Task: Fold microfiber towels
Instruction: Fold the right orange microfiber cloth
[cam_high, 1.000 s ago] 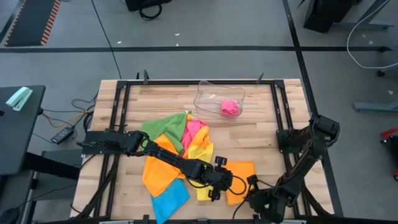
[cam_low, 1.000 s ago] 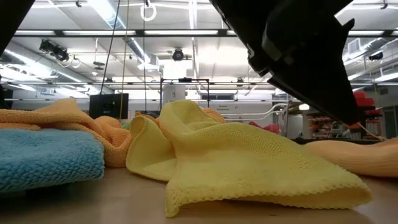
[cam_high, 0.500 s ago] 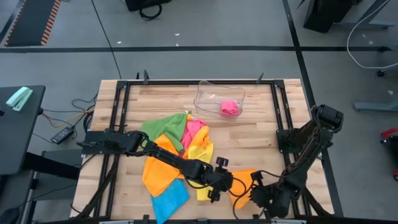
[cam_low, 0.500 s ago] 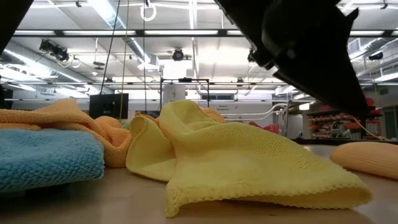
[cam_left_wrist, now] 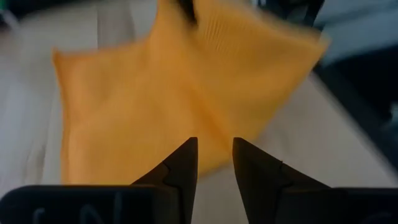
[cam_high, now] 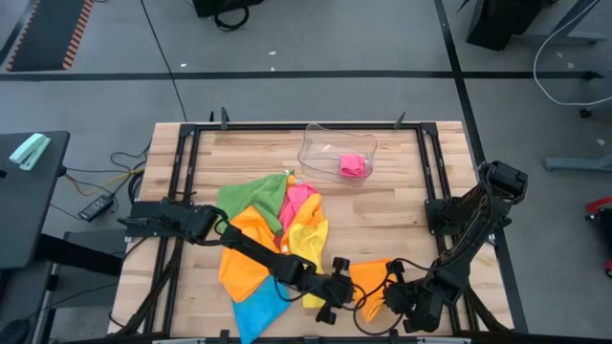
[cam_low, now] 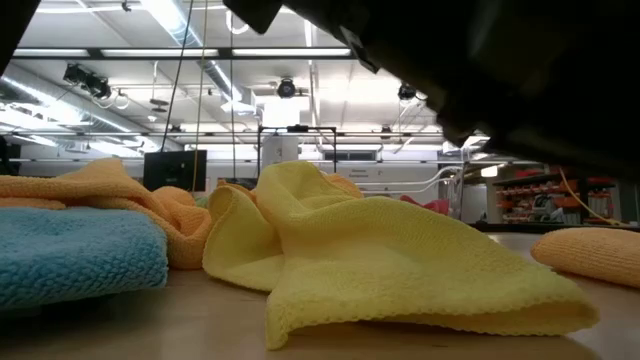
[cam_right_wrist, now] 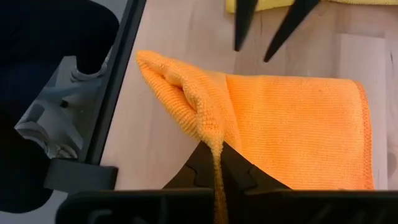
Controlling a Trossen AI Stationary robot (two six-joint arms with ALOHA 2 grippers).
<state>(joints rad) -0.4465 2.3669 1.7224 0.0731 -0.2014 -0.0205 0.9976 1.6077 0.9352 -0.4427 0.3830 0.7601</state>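
An orange microfiber towel (cam_high: pixel 368 279) lies near the table's front edge, right of centre; it also shows in the low view (cam_low: pixel 590 255). My right gripper (cam_right_wrist: pixel 216 155) is shut on its near right edge. My left gripper (cam_left_wrist: pixel 214 149) is open just left of this towel (cam_left_wrist: pixel 155 87), its fingers pointing at the towel's left edge. In the right wrist view those fingers (cam_right_wrist: pixel 238 37) end short of the cloth. A loose pile of green (cam_high: pixel 249 196), pink (cam_high: pixel 298 196), yellow (cam_low: pixel 400 270), orange and blue (cam_low: pixel 70 255) towels lies left of centre. My right gripper pinches a bunched edge of the orange towel (cam_right_wrist: pixel 208 134) between its two fingers, coming slanting down from the table's near right side. The edge rises in a ridge (cam_right_wrist: pixel 168 81) to the fingers. The rest of the towel (cam_right_wrist: pixel 298 124) lies flat on the table.
A clear plastic tray (cam_high: pixel 320 153) with a folded pink cloth (cam_high: pixel 354 165) stands at the far middle. Black frame rails (cam_high: pixel 435 182) run along the table's sides. Bare wood lies between the tray and the orange towel.
My left gripper has moved toward the orange towel and tipped upward. My right gripper has risen a little with the towel's edge. The towel, spread flat a second ago, is now drawn in narrower and humped, its right part pulled up and its left part still on the table.
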